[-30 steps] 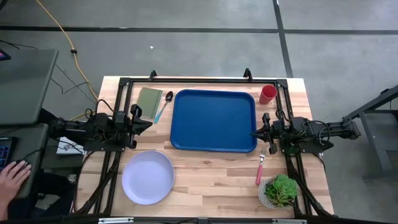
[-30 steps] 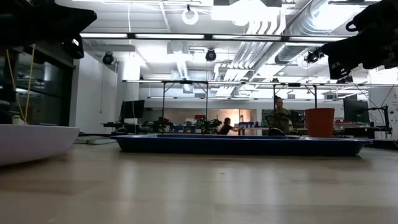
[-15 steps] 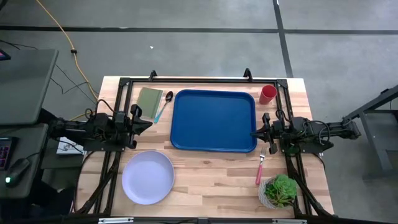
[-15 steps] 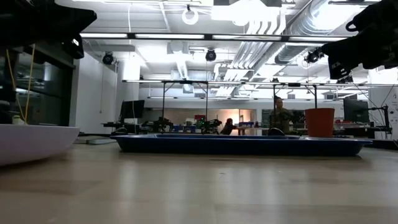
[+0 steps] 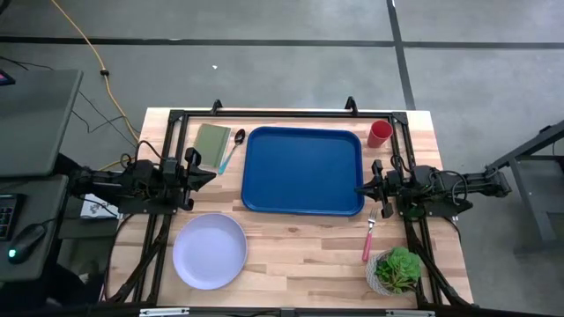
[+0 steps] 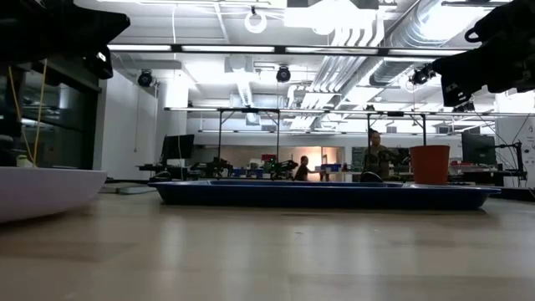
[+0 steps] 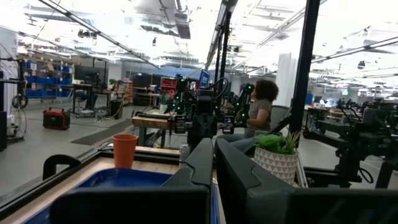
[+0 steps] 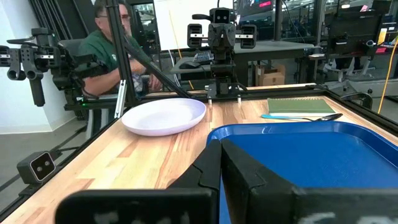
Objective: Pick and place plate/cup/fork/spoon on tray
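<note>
The blue tray [image 5: 304,170] lies in the table's middle. The pale plate [image 5: 209,251] sits at the near left. The red cup [image 5: 380,133] stands at the far right, beside the tray. The pink-handled fork [image 5: 368,238] lies near the right, by the tray's near right corner. The teal-handled spoon [image 5: 231,150] lies at the far left beside an olive-green rectangle [image 5: 211,141]. My left gripper [image 5: 208,173] hovers left of the tray, shut and empty. My right gripper [image 5: 361,188] hovers at the tray's right edge, shut and empty.
A potted green plant [image 5: 397,269] stands at the near right corner. A black frame [image 5: 282,114] runs along the table's far edge. A person [image 8: 112,43] sits beyond the table's left side.
A person's hand at the picture's far left has drawn back out of view. Both arms and all table things have stayed still.
</note>
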